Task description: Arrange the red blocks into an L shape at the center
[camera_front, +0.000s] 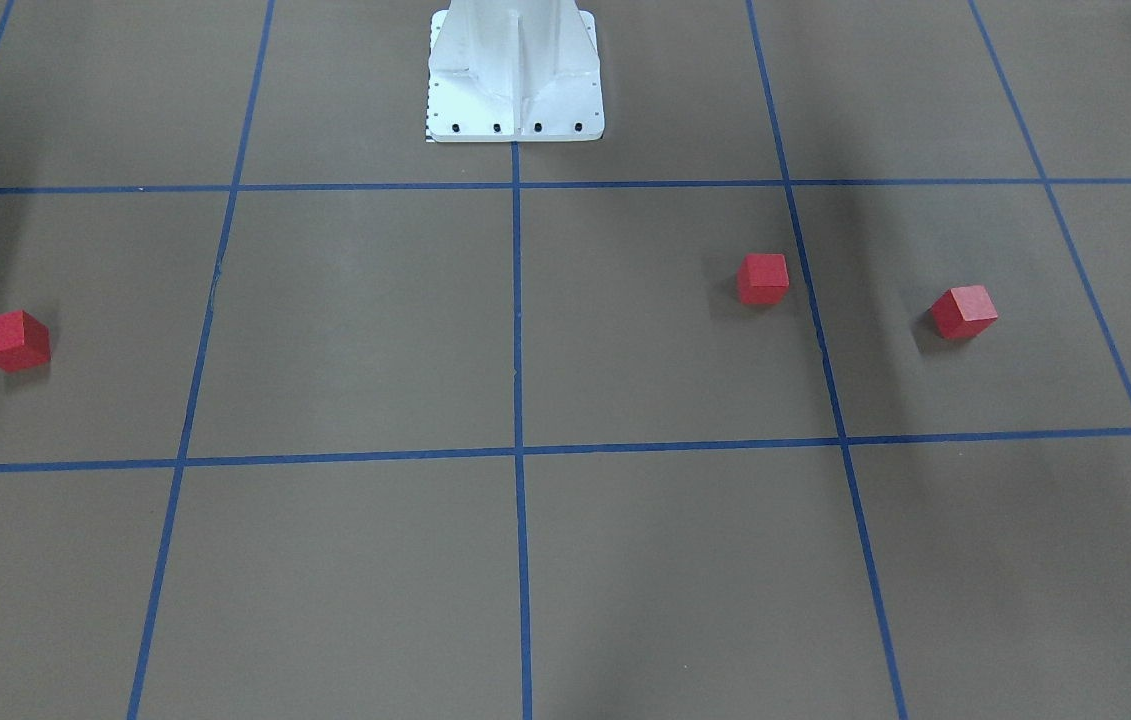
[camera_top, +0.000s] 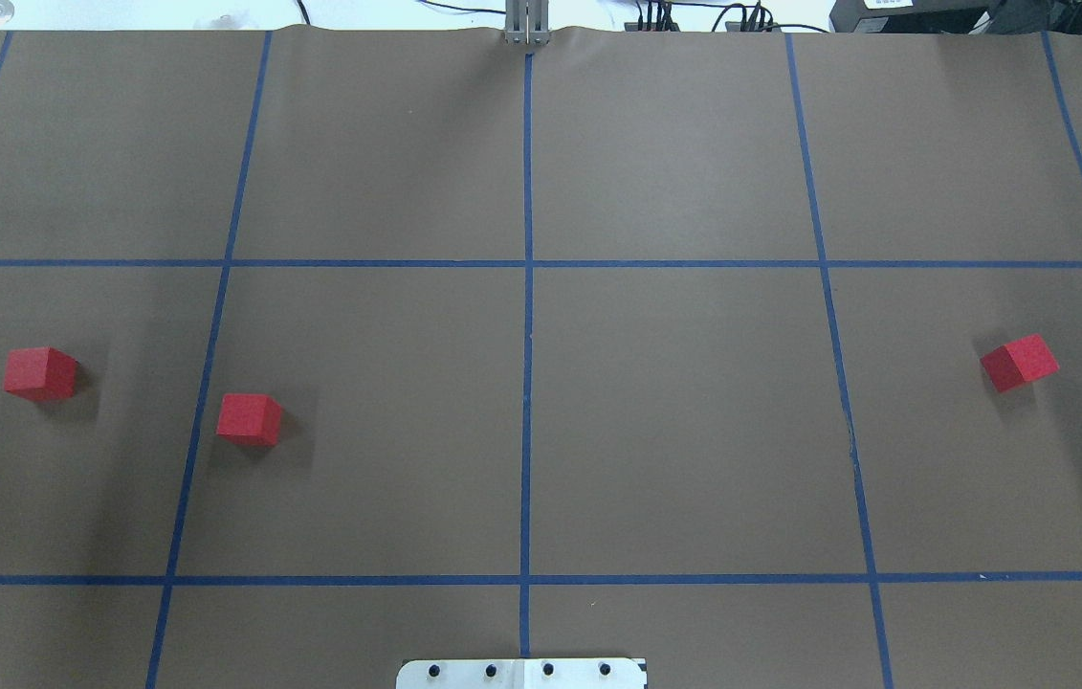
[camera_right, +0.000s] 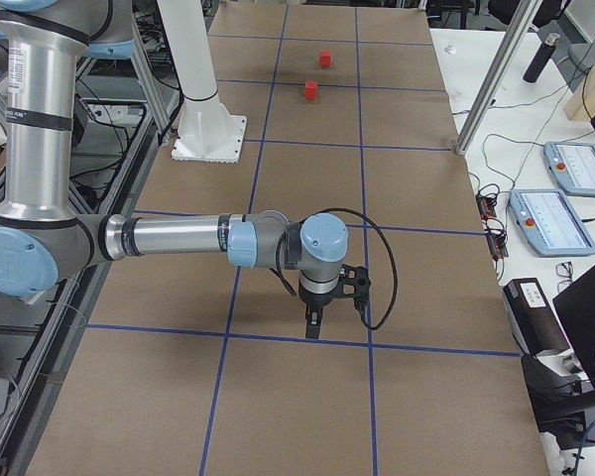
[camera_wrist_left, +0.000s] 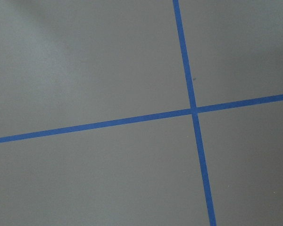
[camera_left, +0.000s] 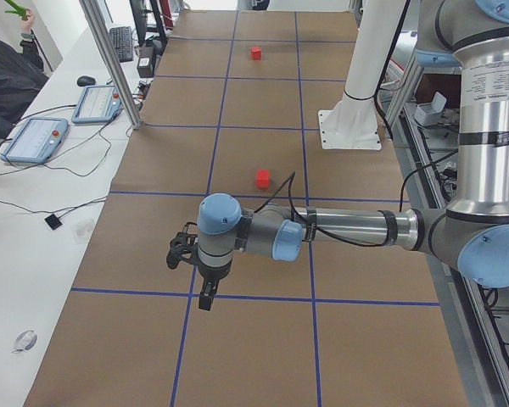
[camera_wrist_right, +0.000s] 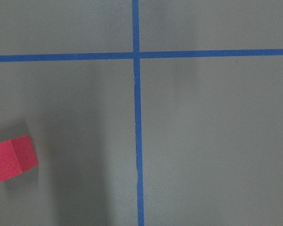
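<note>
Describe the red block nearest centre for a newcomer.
From the white metal base, follow the middle blue tape line. On the robot's left, this small matte red cube sits inside the square bordering that line; its identical neighbour lies outside it.

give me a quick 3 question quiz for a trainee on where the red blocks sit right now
1. Pick one: the red block nearest the middle tape line lies on the robot's A) left, B) right, C) exactly on the line.
2. True or false: two of the blocks touch each other.
3. Fill in: the robot's left half of the table holds ___ blocks.
Key: 1 A. 2 false, all three sit apart. 3 two, the nearest one and the outer block; the third block is alone on the right.
</note>
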### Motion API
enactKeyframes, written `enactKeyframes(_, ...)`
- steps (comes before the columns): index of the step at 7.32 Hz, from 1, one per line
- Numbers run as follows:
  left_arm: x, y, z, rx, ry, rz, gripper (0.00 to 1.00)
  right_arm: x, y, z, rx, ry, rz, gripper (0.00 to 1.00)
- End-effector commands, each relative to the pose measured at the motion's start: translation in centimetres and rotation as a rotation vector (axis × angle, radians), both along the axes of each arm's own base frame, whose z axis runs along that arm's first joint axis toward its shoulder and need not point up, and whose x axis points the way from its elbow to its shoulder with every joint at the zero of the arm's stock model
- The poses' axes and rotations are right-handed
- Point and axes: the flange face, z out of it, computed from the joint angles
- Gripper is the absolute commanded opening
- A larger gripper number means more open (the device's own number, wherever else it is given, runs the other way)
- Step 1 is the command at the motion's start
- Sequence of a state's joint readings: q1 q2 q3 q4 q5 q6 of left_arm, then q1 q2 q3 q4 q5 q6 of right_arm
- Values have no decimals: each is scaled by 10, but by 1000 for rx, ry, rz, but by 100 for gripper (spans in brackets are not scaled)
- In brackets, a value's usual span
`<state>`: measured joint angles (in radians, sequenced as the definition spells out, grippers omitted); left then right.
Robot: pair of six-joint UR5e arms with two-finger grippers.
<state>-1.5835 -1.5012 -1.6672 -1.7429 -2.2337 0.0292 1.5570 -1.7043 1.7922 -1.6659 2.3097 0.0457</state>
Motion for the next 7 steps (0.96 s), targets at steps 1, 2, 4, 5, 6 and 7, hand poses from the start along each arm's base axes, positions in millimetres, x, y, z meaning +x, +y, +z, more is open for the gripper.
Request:
enactKeyframes(1, 0, 0, -5, 10, 0, 0, 100, -1, 0, -5, 8, -11, 0, 99)
enactKeyframes(2, 0, -1, -6, 10, 0, 0, 100, -1, 0, -4, 4, -13, 1, 99)
enactKeyframes(4, 0, 0, -4, 5, 3, -1, 100, -1, 0, -7, 10, -14, 1, 99)
enactKeyframes(5, 2, -1, -5, 2, 9, -3, 100, -2, -1, -10, 16, -27, 0, 99)
enactKeyframes(6, 2, 0, -2, -2, 1, -4, 100, -2, 0, -10, 15, -42, 1, 99)
enactKeyframes(7, 2, -1, -8, 22, 11, -1, 100, -2, 0, -10, 15, -45, 2, 99)
